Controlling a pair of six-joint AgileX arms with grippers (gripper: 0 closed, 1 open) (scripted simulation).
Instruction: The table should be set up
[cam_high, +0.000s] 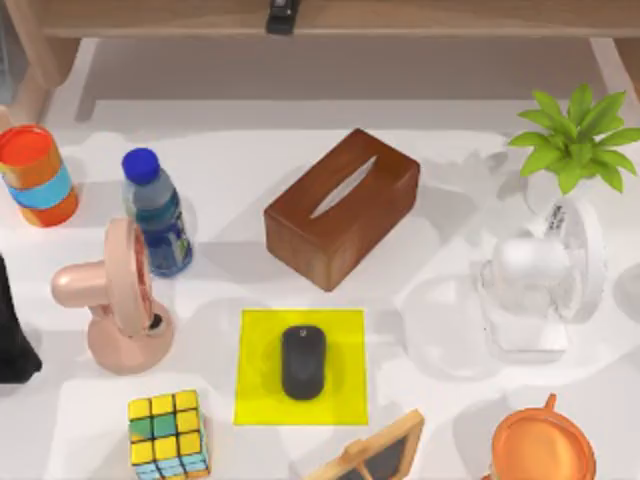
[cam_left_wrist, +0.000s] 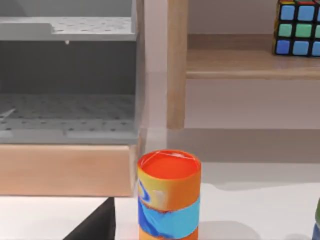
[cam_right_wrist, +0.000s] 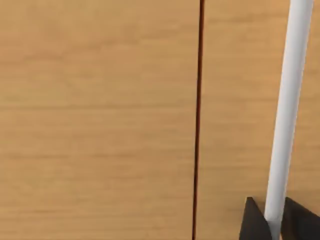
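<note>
The left arm (cam_high: 12, 340) is parked at the left edge of the table (cam_high: 450, 215), the broad white top on which everything stands; whether its gripper is released or clenched cannot be told. From left to right in the top view, these are counted: one striped can (cam_high: 36, 176), one bottle (cam_high: 157, 212), one pink fan (cam_high: 115, 300), one puzzle cube (cam_high: 168, 433), one yellow mat (cam_high: 258, 400) bearing one black mouse (cam_high: 303, 362), one tissue box (cam_high: 340, 208), one small framed board (cam_high: 375, 455), one white fan (cam_high: 545, 280), one orange cup (cam_high: 543, 447) and one plant (cam_high: 575, 135). That makes two fans. With the mouse on its mat, the arranging is judged nearly done. Any further reach calls for care among crowded things. The right gripper (cam_right_wrist: 275, 225) faces wooden boards, and its state cannot be told.
</note>
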